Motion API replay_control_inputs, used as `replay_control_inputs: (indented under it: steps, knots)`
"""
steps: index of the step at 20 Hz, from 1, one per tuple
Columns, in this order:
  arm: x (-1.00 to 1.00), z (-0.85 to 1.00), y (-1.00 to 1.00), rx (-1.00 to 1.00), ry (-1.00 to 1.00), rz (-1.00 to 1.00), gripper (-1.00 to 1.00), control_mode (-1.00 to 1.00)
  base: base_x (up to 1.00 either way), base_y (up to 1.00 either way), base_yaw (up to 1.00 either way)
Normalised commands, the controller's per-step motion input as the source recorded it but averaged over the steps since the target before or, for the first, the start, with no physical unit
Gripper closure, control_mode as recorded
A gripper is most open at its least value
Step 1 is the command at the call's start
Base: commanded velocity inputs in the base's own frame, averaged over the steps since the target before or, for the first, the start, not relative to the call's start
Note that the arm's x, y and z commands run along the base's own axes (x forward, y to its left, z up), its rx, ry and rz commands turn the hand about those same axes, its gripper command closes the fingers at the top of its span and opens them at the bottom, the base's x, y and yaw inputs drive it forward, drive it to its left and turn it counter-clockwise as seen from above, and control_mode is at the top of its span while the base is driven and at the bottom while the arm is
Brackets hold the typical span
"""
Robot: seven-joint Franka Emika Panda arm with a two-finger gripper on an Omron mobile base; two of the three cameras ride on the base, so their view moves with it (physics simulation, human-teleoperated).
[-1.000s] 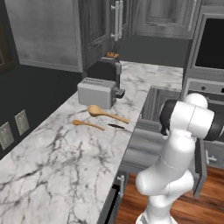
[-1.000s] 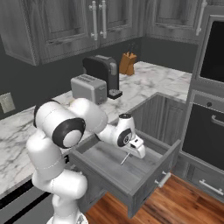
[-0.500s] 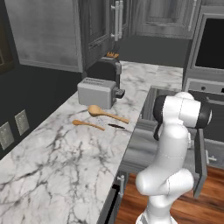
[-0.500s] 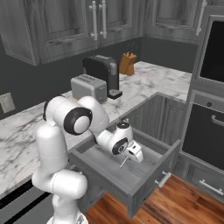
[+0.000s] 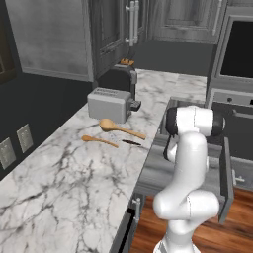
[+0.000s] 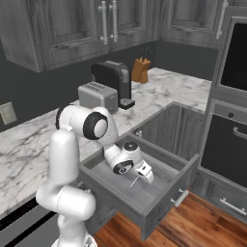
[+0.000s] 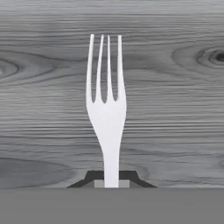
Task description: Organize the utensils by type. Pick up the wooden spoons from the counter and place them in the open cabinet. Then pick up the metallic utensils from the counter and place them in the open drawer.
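Our gripper (image 6: 143,174) hangs inside the open drawer (image 6: 144,193), jaws clamped on the handle of a metal fork (image 7: 106,109) whose tines point straight ahead toward the drawer floor, low enough, we judge, for a gentle release. Behind us on the counter (image 5: 74,183) lie both wooden spoons (image 5: 121,128), still unsorted.

Arm folded low, fingers (image 7: 111,181) pinched together, pointing downward.
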Motion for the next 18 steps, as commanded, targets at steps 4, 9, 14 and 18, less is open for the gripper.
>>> replay_control_inputs:
  steps: [4,9,14,18]
  knots:
    - [0.35,-0.24,0.00,0.00,0.00,0.00,1.00,-1.00,0.00,0.00,0.00]
    - [0.39,-0.26,0.00,0.01,0.00,0.00,1.00,-1.00,0.00,0.00,0.00]
    - [0.31,-0.26,0.00,0.01,0.00,0.00,1.00,-1.00,0.00,0.00,0.00]
    - [0.23,-0.14,0.00,0.01,0.00,0.00,1.00,-1.00,0.00,0.00,0.00]
